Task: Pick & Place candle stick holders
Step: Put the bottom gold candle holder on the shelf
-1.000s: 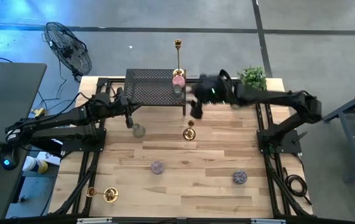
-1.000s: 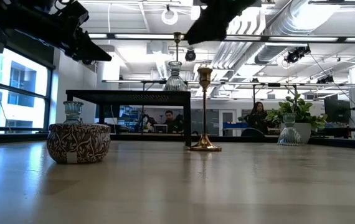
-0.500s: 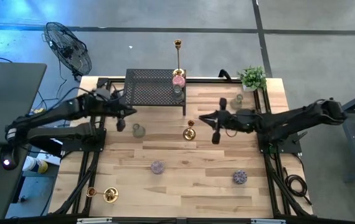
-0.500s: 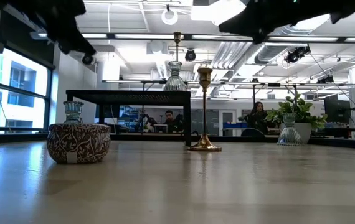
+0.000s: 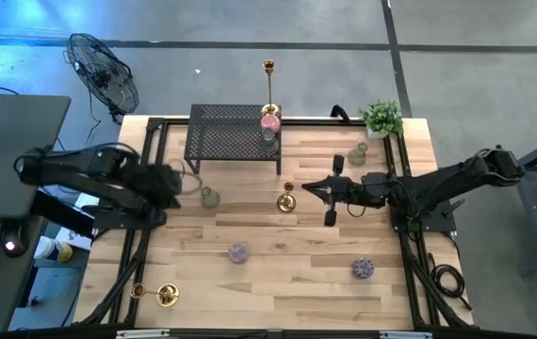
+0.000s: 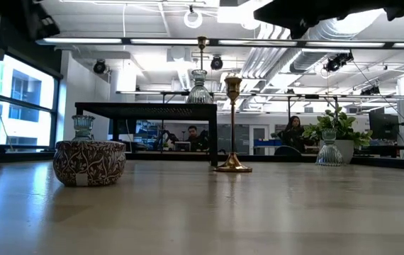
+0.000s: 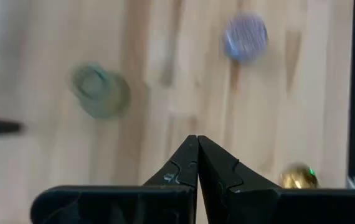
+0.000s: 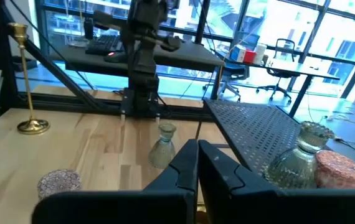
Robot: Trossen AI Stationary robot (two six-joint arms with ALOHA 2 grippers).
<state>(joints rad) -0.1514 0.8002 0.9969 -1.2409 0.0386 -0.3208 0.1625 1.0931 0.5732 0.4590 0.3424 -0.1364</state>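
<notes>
Your right gripper, fingers pressed together and empty, hovers just beside the gold candlestick; your left gripper, likewise closed, moves quickly well left of it.

The high view looks straight down on the whole table, the low view level across it, both sharing the black mesh rack.

A wide stretch of bare wooden table lies open at the front centre, bounded by two small patterned holders, with a gold candlestick and black mesh rack standing farther back.
</notes>
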